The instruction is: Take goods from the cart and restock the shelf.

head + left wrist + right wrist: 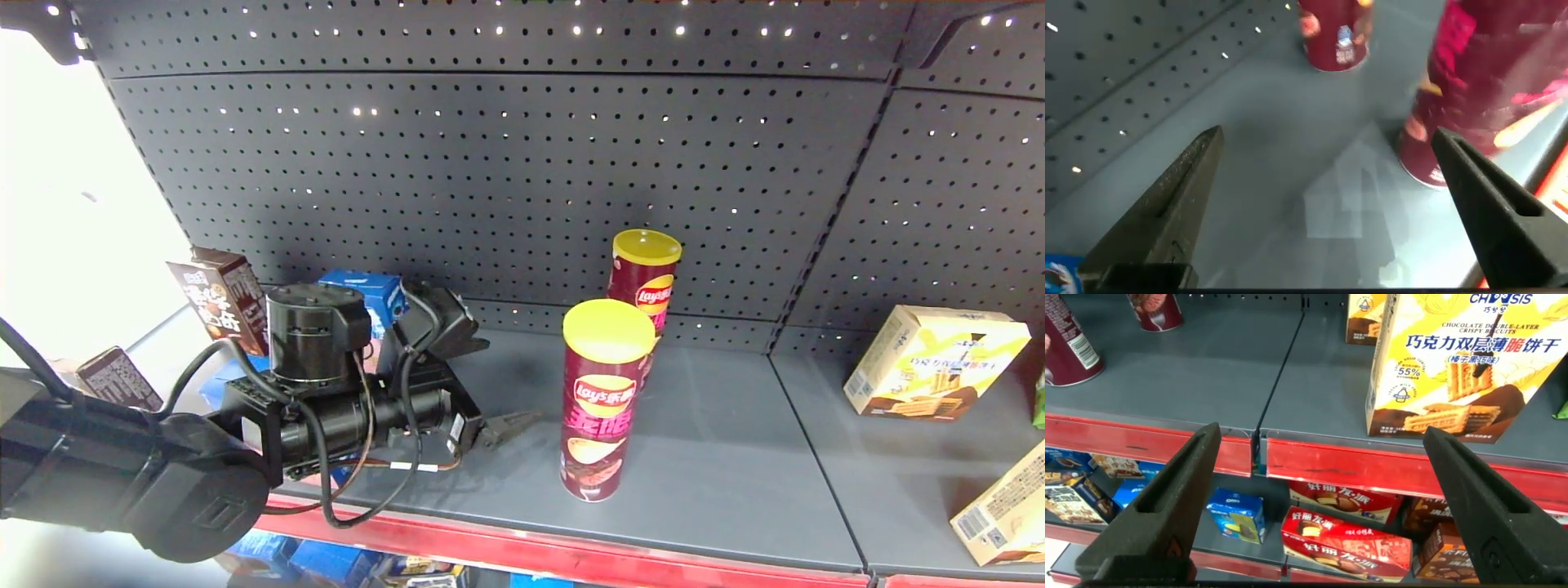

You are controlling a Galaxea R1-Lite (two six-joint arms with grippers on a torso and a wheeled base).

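Chip cans, 2 maroon cylinders with yellow lids, stand upright on the grey metal shelf (718,474). The front can (608,400) is near the shelf's red front edge (571,555), and the rear can (645,278) is behind it, close to the dark perforated back panel (490,188). The left gripper (1327,204) hovers low over the shelf, its fingers (1167,212) released and spread wide with nothing between them. The front can stands just beyond 1 fingertip, apart from it; the rear can is farther ahead of the fingers. Behind those fingers, past the wrist, are brown cartons (220,298) and a blue box (371,294). The right gripper (1323,498) also has its fingers released and bare, held in front of the red edge. A yellow-and-brown biscuit box (1454,367) stands on the shelf beyond them, and a red pack (1347,539) and a blue pack (1237,518) sit on the tier below them.
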